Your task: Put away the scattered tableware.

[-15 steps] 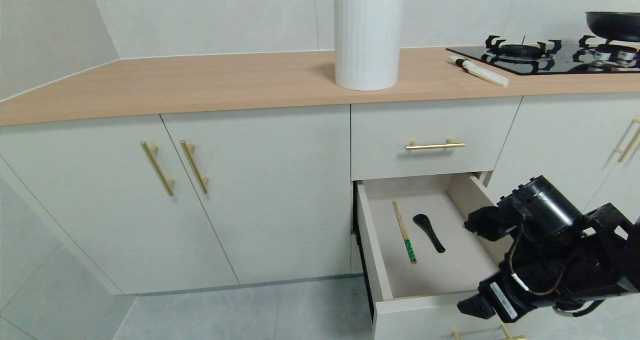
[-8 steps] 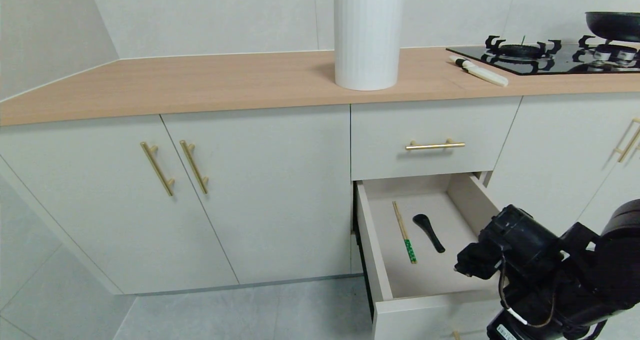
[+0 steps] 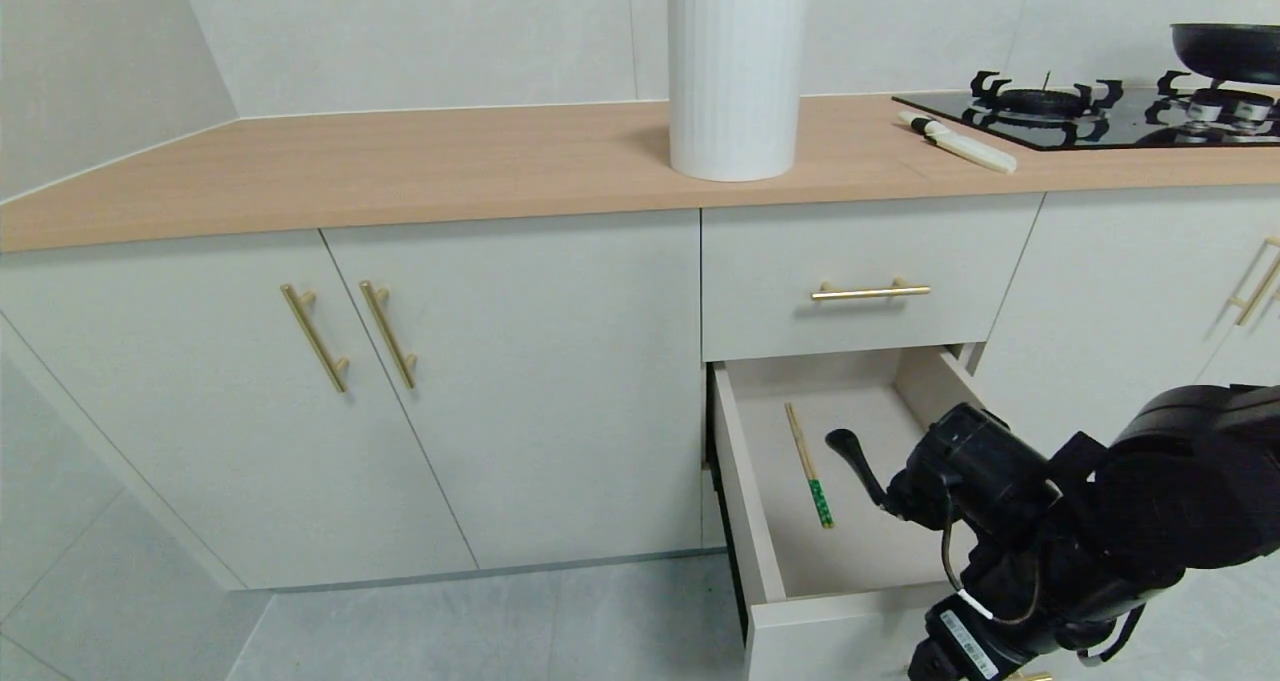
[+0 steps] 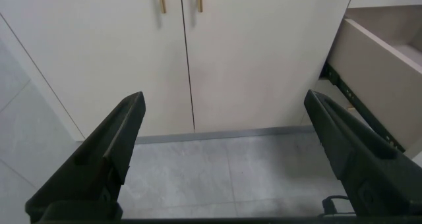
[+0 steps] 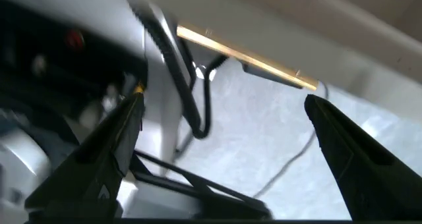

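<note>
The head view gives us the contents. The lower drawer stands open at 4 o'clock, under a shut upper drawer. On its floor lie the chopsticks, green-banded at the near end. The black spoon lies just beside them toward 3 o'clock, not touching them. The end of the spoon's handle is hidden behind our right arm, which hangs over the drawer's front corner at 4 to 5 o'clock. On the countertop a white ribbed canister stands at 12 o'clock. A cream-handled knife lies at 2 o'clock, just in front of the hob, and a dark pan sits on the far burner.

The wrist views give us the jaws. The left gripper has its jaws spread wide apart with nothing between them. Beyond it we see the pair of cabinet doors and the floor tiles. We also see the open drawer's outer side wall, an angle the head view lacks.

The right gripper also has its jaws wide apart and holds nothing. Past it a gold bar handle runs across a pale front, near the fingers but not between them. We cannot tell for certain which front it belongs to.
</note>
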Controlling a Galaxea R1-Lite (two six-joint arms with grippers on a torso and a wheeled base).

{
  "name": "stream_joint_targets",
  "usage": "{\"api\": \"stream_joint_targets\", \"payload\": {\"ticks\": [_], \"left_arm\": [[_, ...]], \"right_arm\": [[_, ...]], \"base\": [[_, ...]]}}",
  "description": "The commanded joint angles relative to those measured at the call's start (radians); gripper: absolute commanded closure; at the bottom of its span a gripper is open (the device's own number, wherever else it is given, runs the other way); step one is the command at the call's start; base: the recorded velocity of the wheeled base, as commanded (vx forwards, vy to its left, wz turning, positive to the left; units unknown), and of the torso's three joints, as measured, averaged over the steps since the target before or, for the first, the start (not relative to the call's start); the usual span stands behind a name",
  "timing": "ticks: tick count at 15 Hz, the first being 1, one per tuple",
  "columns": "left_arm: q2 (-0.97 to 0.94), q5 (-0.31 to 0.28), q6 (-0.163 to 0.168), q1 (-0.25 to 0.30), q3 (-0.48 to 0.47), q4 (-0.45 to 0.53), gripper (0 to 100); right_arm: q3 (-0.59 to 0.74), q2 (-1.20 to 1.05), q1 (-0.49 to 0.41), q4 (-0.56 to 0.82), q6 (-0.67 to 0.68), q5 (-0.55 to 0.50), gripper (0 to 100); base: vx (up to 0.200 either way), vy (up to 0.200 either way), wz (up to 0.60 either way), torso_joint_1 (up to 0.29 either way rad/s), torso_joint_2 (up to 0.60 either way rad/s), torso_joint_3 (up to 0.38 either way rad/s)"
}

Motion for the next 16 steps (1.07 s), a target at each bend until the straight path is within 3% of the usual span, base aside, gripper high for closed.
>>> {"api": "stream_joint_targets", "payload": {"ticks": [1, 11, 16], "left_arm": [[0.0, 0.0, 0.0, -0.001, 0.0, 0.0, 0], [0.0, 0.0, 0.0, 0.001, 0.0, 0.0, 0], [0.0, 0.0, 0.0, -0.001, 0.0, 0.0, 0]], "right_arm": [[-0.033, 0.041, -0.002, 0.0, 0.025, -0.007, 0], [-0.165, 0.116, -0.094, -0.009, 0.119, -0.064, 0], [-0.155, 0.14, -0.154, -0.156, 0.119, -0.082, 0]], "base": [[0.0, 0.0, 0.0, 0.0, 0.0, 0.0], [0.0, 0.0, 0.0, 0.0, 0.0, 0.0], [0.0, 0.0, 0.0, 0.0, 0.0, 0.0]]}}
